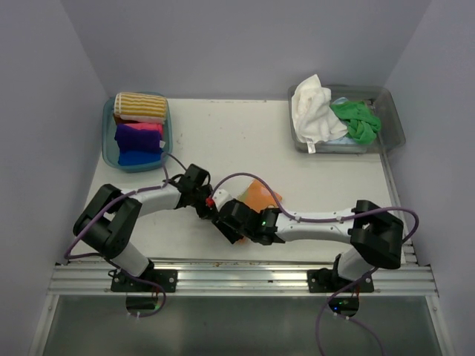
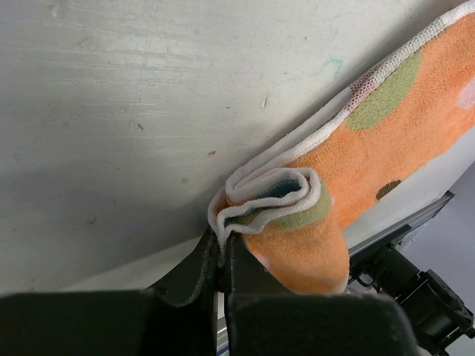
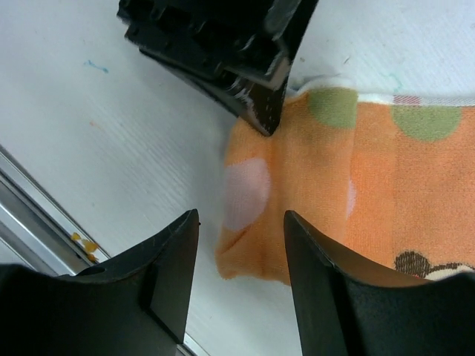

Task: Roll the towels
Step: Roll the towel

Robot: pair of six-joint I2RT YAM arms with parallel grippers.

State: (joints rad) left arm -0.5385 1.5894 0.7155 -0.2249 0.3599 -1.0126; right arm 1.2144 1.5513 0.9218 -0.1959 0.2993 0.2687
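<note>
An orange towel (image 1: 261, 194) with green and pink dots lies mid-table, its near end curled into a small roll (image 2: 297, 230). My left gripper (image 2: 223, 241) is shut on the white-edged layers at one end of that roll; in the top view it (image 1: 210, 202) sits just left of the towel. My right gripper (image 3: 241, 219) is open, its fingers straddling the roll's other end (image 3: 252, 245) without touching it. The left gripper's tip (image 3: 263, 111) shows at the top of the right wrist view. The arms hide most of the roll from above.
A blue tub (image 1: 108, 148) at back left holds rolled towels: striped (image 1: 141, 106), pink-purple (image 1: 138, 133) and blue (image 1: 137, 156). A clear tub (image 1: 393, 122) at back right holds a white towel (image 1: 312, 107) and a green towel (image 1: 356, 119). The metal rail (image 1: 245, 278) runs along the near edge.
</note>
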